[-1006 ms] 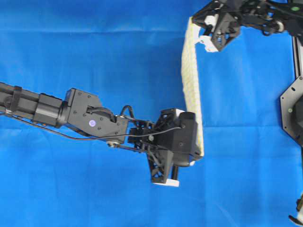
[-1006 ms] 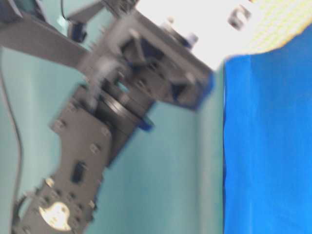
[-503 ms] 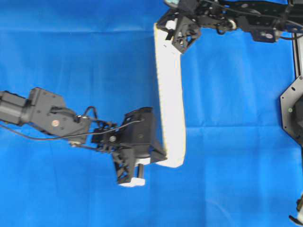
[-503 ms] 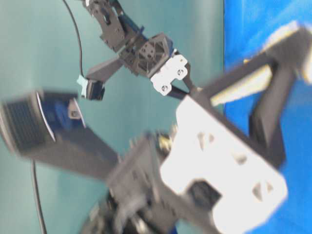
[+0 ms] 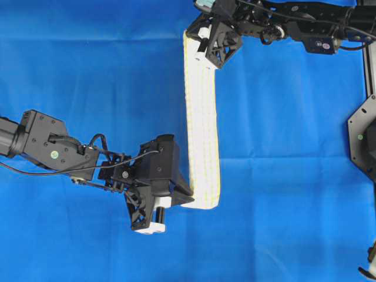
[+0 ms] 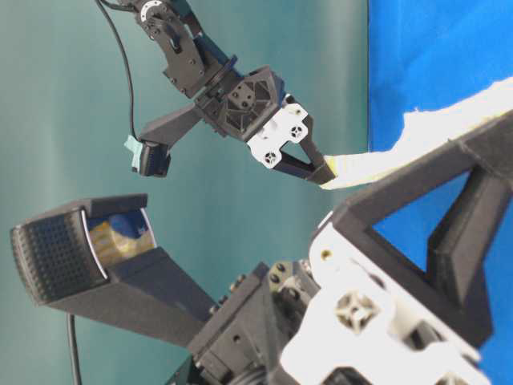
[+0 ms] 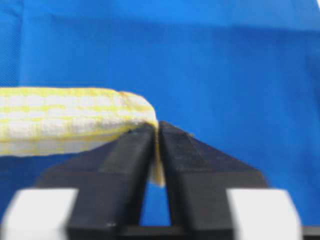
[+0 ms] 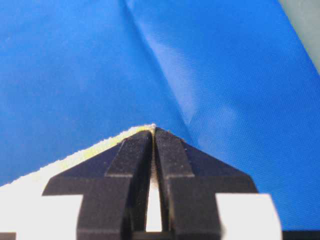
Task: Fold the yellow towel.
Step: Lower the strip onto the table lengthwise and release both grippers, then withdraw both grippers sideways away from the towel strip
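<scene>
The yellow towel [image 5: 201, 129], with fine yellow and white checks, hangs as a long narrow band stretched between my two grippers above the blue cloth. My left gripper [image 5: 189, 198] is shut on its near corner; the left wrist view shows the towel [image 7: 65, 120] pinched between the closed fingers [image 7: 131, 150]. My right gripper [image 5: 202, 42] is shut on the far corner; the right wrist view shows the towel edge [image 8: 75, 157] clamped at the fingertips [image 8: 135, 145]. In the table-level view the right gripper [image 6: 325, 175] holds the towel [image 6: 425, 132] in the air.
The plain blue cloth [image 5: 88, 76] covers the whole table. A black arm base [image 5: 363, 138] stands at the right edge. The left wrist camera housing [image 6: 80, 249] fills the near part of the table-level view.
Both grippers have carried the stretched towel leftward across the table. The left arm has drawn back to the left and the right arm has reached further left.
</scene>
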You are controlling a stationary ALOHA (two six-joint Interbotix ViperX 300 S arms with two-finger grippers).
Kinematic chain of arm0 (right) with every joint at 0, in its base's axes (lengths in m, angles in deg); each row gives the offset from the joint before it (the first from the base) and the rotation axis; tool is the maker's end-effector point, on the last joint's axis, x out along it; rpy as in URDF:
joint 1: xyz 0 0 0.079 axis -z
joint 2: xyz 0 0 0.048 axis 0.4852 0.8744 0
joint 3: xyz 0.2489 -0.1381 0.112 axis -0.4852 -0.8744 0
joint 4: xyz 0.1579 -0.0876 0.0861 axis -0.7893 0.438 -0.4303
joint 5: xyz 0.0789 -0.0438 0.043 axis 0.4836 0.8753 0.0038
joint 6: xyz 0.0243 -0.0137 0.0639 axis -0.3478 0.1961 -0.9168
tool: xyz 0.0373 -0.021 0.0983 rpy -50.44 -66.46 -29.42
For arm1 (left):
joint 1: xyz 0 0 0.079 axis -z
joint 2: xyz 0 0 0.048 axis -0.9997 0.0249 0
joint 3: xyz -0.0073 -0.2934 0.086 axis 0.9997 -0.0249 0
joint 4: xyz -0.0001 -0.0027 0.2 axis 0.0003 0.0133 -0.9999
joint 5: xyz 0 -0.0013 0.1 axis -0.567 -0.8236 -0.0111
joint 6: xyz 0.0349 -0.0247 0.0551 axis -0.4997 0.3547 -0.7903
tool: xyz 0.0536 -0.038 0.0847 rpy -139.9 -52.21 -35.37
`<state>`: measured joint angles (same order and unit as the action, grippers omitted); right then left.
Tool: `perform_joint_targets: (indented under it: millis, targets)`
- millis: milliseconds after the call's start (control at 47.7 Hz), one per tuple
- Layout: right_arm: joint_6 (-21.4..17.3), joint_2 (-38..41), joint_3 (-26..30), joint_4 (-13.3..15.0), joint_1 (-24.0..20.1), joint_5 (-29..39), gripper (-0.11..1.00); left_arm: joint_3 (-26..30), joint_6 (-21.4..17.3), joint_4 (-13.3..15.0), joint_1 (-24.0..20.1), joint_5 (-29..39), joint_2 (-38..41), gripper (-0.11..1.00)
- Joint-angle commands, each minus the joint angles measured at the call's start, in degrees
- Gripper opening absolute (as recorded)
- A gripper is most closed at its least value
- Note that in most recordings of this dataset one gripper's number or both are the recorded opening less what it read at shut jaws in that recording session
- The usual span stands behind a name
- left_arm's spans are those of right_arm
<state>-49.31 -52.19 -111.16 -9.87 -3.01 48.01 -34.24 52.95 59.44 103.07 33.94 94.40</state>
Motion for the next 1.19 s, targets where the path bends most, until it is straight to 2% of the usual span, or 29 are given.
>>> perform_joint_targets:
  millis: [0,126,189,272,398,440,650,859,1174]
  targets:
    - [-0.26,-0.7,1.58,0.0,0.26,-0.62,0.01,0.53,0.09,0.09,1.05,-0.09,-2.02,0.17]
    - [-0.44,-0.79,1.49,-0.09,0.09,-0.44,0.02,0.53,-0.26,0.09,1.14,0.88,-2.2,0.47]
    - [-0.44,-0.79,1.49,-0.09,-0.09,-0.35,0.04,0.53,-0.35,0.0,1.05,2.29,-2.37,0.54]
    - [-0.18,-0.88,1.32,0.0,-0.35,-0.26,0.24,0.53,-0.44,0.0,1.05,4.57,-3.16,0.51]
    - [0.18,-2.11,0.7,0.09,-0.62,-0.18,0.64,0.35,-0.44,0.0,0.79,7.03,-5.54,0.51]
    - [0.26,-2.72,0.35,0.09,-0.7,-0.18,0.72,0.18,-0.53,-0.09,0.53,7.56,-6.42,0.51]
    - [-0.09,-8.96,-4.04,0.09,-0.88,-0.35,0.61,-3.08,-1.67,-0.26,-2.55,8.09,-11.51,0.51]
    - [-0.62,-16.79,-11.16,-0.09,-1.76,-2.64,0.62,-7.56,-4.39,-0.26,-7.73,7.38,-17.31,0.51]
    - [-0.7,-29.53,-23.12,-0.18,-7.73,-9.76,0.62,-16.08,-10.46,-0.26,-14.85,1.85,-25.75,0.51]
